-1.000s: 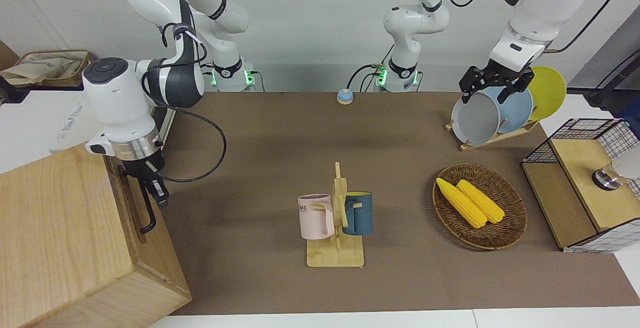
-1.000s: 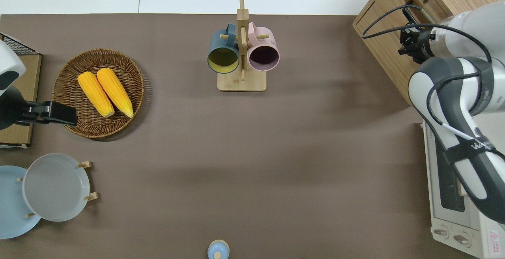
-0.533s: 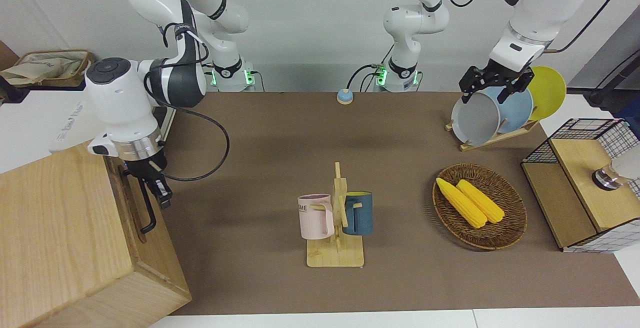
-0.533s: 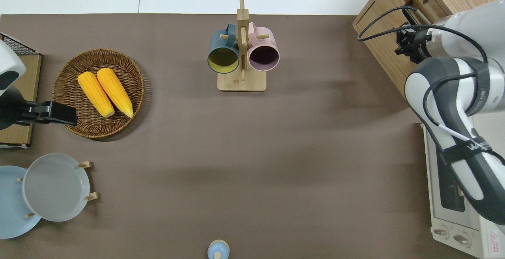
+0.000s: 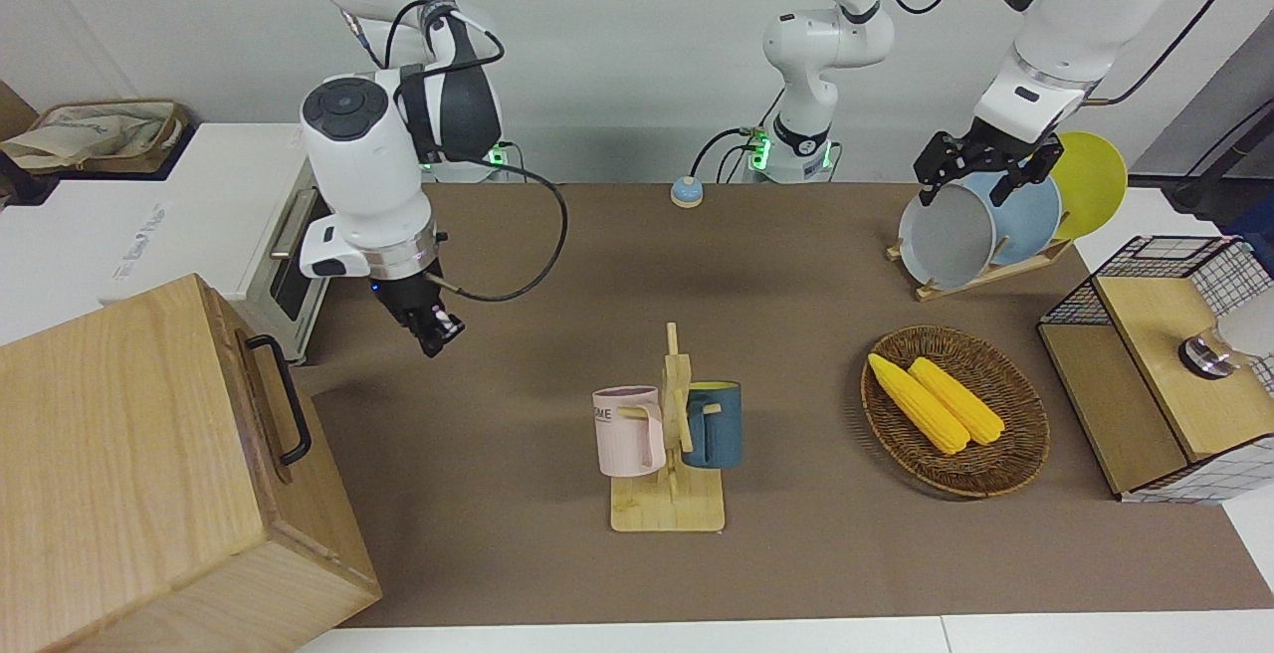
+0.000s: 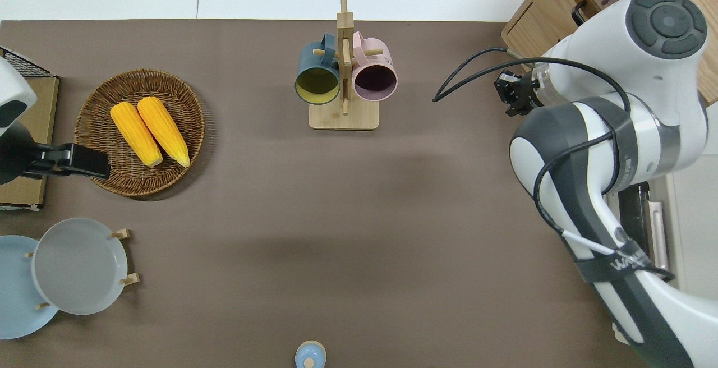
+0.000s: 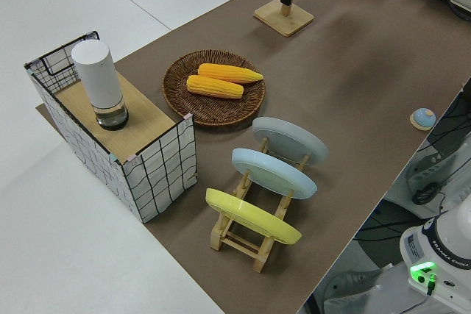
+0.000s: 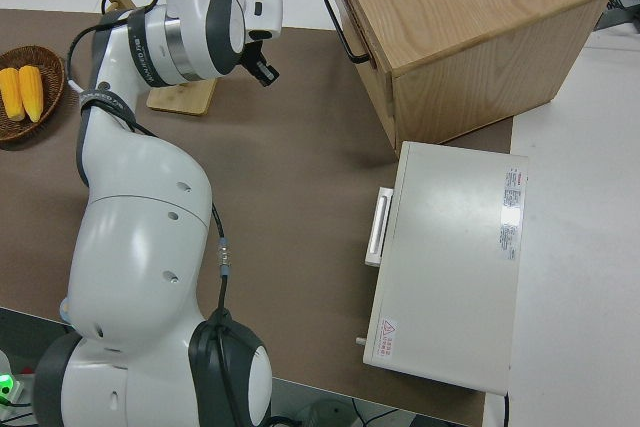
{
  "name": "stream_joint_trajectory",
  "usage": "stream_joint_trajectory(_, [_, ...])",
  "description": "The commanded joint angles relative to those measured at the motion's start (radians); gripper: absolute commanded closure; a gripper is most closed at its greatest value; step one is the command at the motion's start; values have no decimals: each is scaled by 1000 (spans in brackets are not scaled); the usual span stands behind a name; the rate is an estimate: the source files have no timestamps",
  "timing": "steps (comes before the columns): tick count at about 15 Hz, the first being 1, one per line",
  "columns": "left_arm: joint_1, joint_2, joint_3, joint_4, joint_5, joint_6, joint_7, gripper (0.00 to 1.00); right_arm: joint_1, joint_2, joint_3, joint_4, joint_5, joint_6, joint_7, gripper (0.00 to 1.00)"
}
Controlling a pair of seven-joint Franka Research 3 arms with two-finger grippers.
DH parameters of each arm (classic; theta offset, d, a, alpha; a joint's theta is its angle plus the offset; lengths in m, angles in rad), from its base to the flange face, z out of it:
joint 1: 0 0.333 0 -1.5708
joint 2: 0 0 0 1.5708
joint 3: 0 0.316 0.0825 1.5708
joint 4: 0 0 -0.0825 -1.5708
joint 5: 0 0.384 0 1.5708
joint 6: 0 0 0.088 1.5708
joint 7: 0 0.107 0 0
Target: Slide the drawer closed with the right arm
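The drawer (image 5: 254,404) sits pushed in, its front flush with the big wooden cabinet (image 5: 129,454) at the right arm's end of the table. Its black loop handle (image 5: 291,404) also shows in the overhead view (image 6: 578,12) and the right side view (image 8: 343,19). My right gripper (image 5: 435,332) is shut and empty. It hangs in the air over bare table between the cabinet and the mug rack (image 6: 343,76), clear of the handle; it also shows in the overhead view (image 6: 507,94) and the right side view (image 8: 265,72). My left arm is parked, its gripper (image 5: 980,180) open.
A white toaster oven (image 8: 450,267) stands beside the cabinet, nearer to the robots. A wicker basket (image 5: 1015,454) with two corn cobs, a plate rack (image 5: 980,275), a wire-mesh box (image 5: 1155,374) and a small blue bell (image 5: 686,193) are also on the table.
My right gripper has left the drawer front and swung out toward the middle of the table. The drawer front now sits flush. The left arm has not moved.
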Motion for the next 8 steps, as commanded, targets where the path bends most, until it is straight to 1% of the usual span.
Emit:
stream_joint_trajectory(1, [4,11,-6,26,17,-20,10,7,21,-93,-9,-26,20,-134,-153,1000])
stream_joint_trajectory(2, [4,11,-6,26,17,-20,10,7,21,-118,-11,-33,29,-170,-185,1000])
stream_joint_trajectory(3, [4,11,-6,24,17,-20,10,7,16,-145,-11,-45,35,-197,-248,1000])
stream_joint_trajectory(4, [4,11,-6,24,17,-20,10,7,9,-171,-11,-56,38,-228,-334,1000])
stream_joint_trajectory(6, [4,11,-6,26,17,-20,10,7,-13,-208,-22,-58,51,-283,-481,1000])
stream_joint_trajectory(8, [4,11,-6,24,17,-20,10,7,-33,-234,-44,-58,95,-293,-605,1000])
